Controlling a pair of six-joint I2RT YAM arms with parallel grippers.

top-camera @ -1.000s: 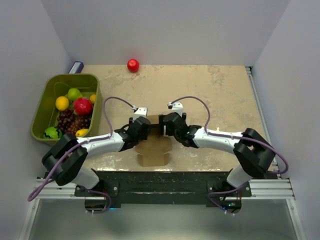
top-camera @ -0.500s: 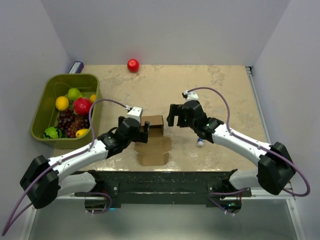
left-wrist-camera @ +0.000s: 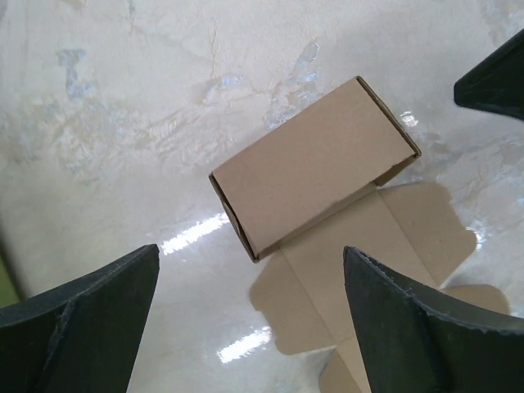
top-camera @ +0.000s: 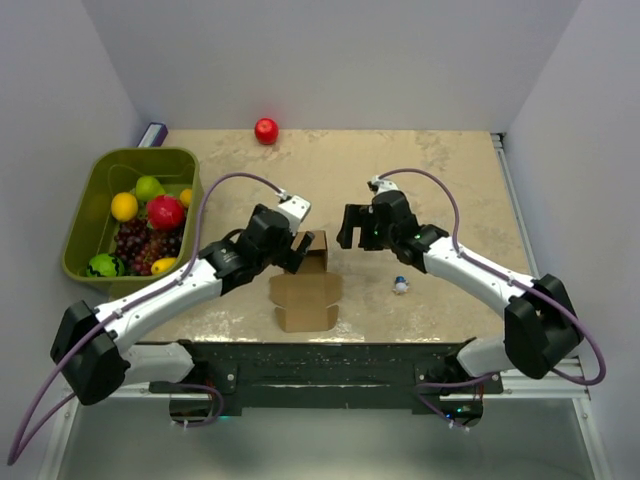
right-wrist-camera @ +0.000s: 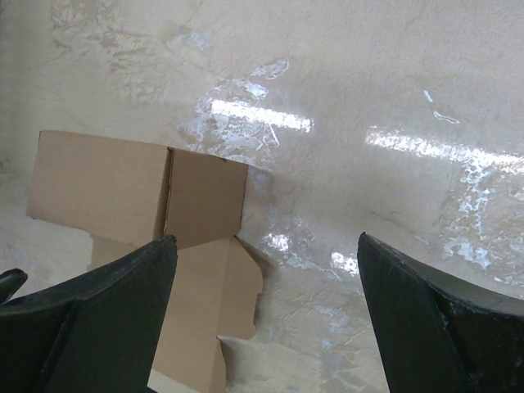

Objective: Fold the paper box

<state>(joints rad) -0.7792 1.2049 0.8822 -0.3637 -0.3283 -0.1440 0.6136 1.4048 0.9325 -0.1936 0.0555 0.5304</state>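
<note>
The paper box (top-camera: 308,278) is brown cardboard, partly folded: a raised boxy part at the far end and flat flaps spread toward the near edge. My left gripper (top-camera: 297,249) hovers just left of the raised part, open and empty. My right gripper (top-camera: 350,229) hovers just right of it, open and empty. In the left wrist view the box (left-wrist-camera: 315,168) lies ahead of the open gripper (left-wrist-camera: 250,327), apart from its fingers (left-wrist-camera: 82,327). In the right wrist view the box (right-wrist-camera: 139,184) lies at the left, by the left finger (right-wrist-camera: 90,319) of the open gripper (right-wrist-camera: 266,319).
A green bin (top-camera: 143,153) of fruit stands at the left edge. A red ball (top-camera: 266,130) lies at the back wall. A small blue-white object (top-camera: 400,286) lies right of the box, under the right arm. A purple-white item (top-camera: 152,134) sits behind the bin.
Both grippers were pressed against the box's raised part a second ago. They have let go and drawn apart, the left up, the right to the right. The box stays half folded.
</note>
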